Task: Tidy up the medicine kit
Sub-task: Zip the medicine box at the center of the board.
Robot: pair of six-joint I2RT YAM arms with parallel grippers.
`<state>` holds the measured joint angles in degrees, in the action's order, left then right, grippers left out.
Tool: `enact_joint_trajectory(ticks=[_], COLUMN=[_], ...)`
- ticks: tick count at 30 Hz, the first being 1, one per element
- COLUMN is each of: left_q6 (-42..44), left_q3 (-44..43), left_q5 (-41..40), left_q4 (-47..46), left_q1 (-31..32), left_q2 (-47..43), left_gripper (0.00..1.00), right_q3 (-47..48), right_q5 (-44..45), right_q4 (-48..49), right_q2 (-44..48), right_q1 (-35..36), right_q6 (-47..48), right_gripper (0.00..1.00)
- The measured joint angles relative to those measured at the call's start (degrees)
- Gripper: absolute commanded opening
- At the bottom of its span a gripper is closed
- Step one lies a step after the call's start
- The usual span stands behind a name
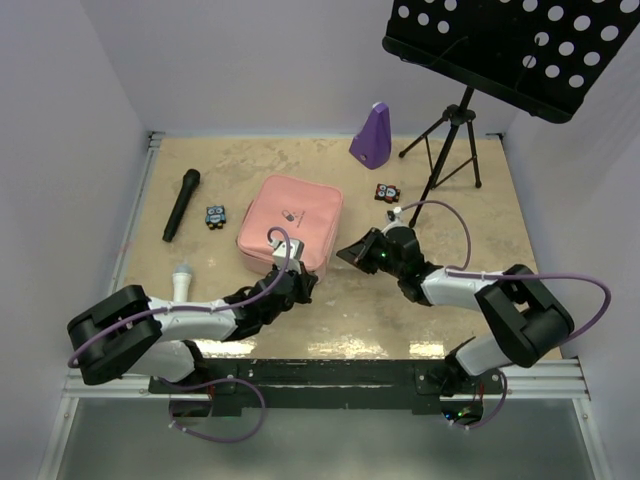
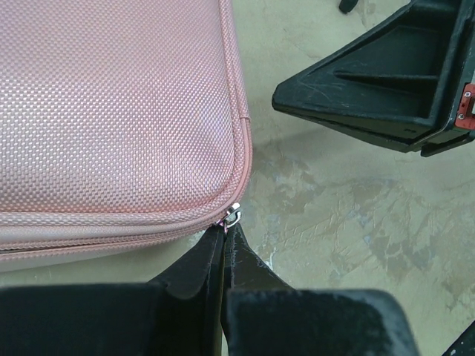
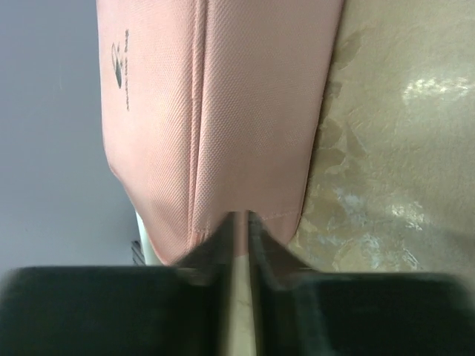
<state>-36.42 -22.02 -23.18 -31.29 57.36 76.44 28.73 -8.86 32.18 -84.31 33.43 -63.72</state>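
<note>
Kit position: Your medicine kit (image 1: 290, 222) lies flat near the middle of the table (image 1: 470, 240). Its lid is up and shut, and the small pill logo shows on top.
Zip: In the left wrist view the zip runs closed along the kit's near edge and round its near right corner. The silver zip pull (image 2: 232, 215) sits at that corner.
Left gripper: Your left gripper (image 2: 226, 236) reaches in low from the near left. Its fingers are pressed together and pinch the zip pull at their very tips.
Right gripper: Your right gripper (image 1: 352, 253) is low over the table, just beside the kit's right side, near that same corner. Its jaws are drawn in to a thin slit with nothing between them. The left wrist view shows bare table between this gripper and the kit.
Left of kit: A black microphone (image 1: 182, 204) lies at an angle and a small owl-faced piece (image 1: 216, 215) sits between it and the kit. A pale microphone (image 1: 181, 280) lies nearer the left arm.
Right and rear of kit: A second owl-faced piece (image 1: 387, 192) lies just off the far right corner. A purple metronome (image 1: 371, 133) stands upright at the back, and a black music stand (image 1: 452, 130) stands on its tripod to the right of it.
</note>
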Motion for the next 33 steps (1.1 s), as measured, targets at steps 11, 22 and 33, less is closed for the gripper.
enact_joint_trajectory(ticks=[11, 22, 33], left_q6=[0.11, 1.03, 1.62], left_q3=[-0.07, -1.07, -1.11], left_q5=[0.31, 0.44, 0.00], left_q4=[-0.79, -0.35, -0.35], left_q1=[-0.04, -0.39, -0.74], left_q2=[1.01, 1.81, 1.88], left_gripper=[0.00, 0.00, 0.00], right_q3=[1.33, 6.10, 7.74], right_q5=[-5.09, -7.21, -8.20], right_q4=[2.49, 1.68, 2.60], right_q2=[-1.40, -8.26, -9.42], right_q1=[3.06, 4.07, 4.17], right_q6=[1.68, 2.47, 1.77], right_gripper=[0.60, 0.41, 0.00])
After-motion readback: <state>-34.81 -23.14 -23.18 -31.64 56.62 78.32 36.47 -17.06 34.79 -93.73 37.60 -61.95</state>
